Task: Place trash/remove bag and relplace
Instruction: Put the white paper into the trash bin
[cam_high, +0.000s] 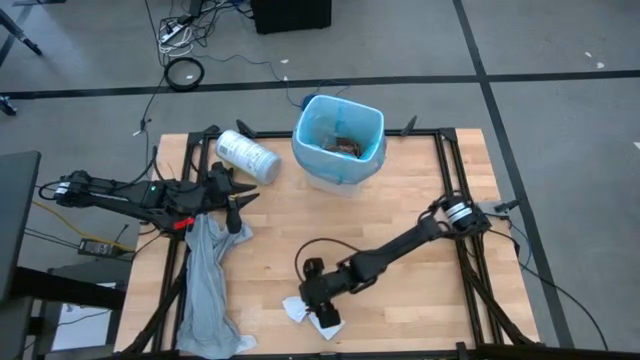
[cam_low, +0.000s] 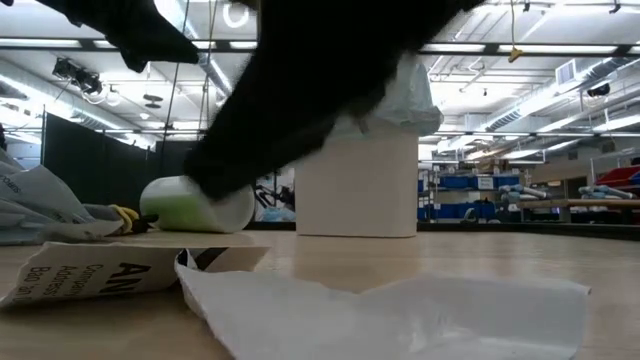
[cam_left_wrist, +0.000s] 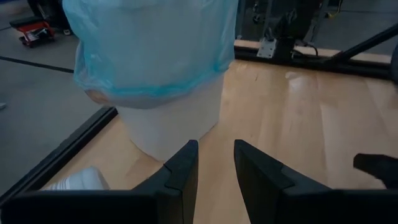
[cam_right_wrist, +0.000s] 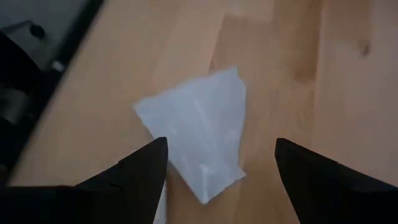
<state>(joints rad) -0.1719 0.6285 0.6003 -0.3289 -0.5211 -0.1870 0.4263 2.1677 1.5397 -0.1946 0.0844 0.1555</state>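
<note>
The white bin (cam_high: 330, 175) stands at the table's far middle, lined with the light-blue bag (cam_high: 340, 120), whose rim is folded over the bin's top. Brown trash (cam_high: 346, 146) lies inside it. A white trash scrap (cam_right_wrist: 199, 130) lies flat on the wood near the front edge, beside a black-and-white packet (cam_low: 100, 275). My right gripper (cam_right_wrist: 221, 155) hangs open just above the scrap, one finger on each side, touching nothing. My left gripper (cam_left_wrist: 216, 168) waits open at the table's left, pointing at the bin with nothing between its fingers.
A white printed roll (cam_high: 247, 156) lies on its side left of the bin. A long limp grey sheet (cam_high: 210, 290) lies along the table's left near side, under my left arm. Black frame rails (cam_high: 447, 180) border the table. Bare wood lies right of the bin.
</note>
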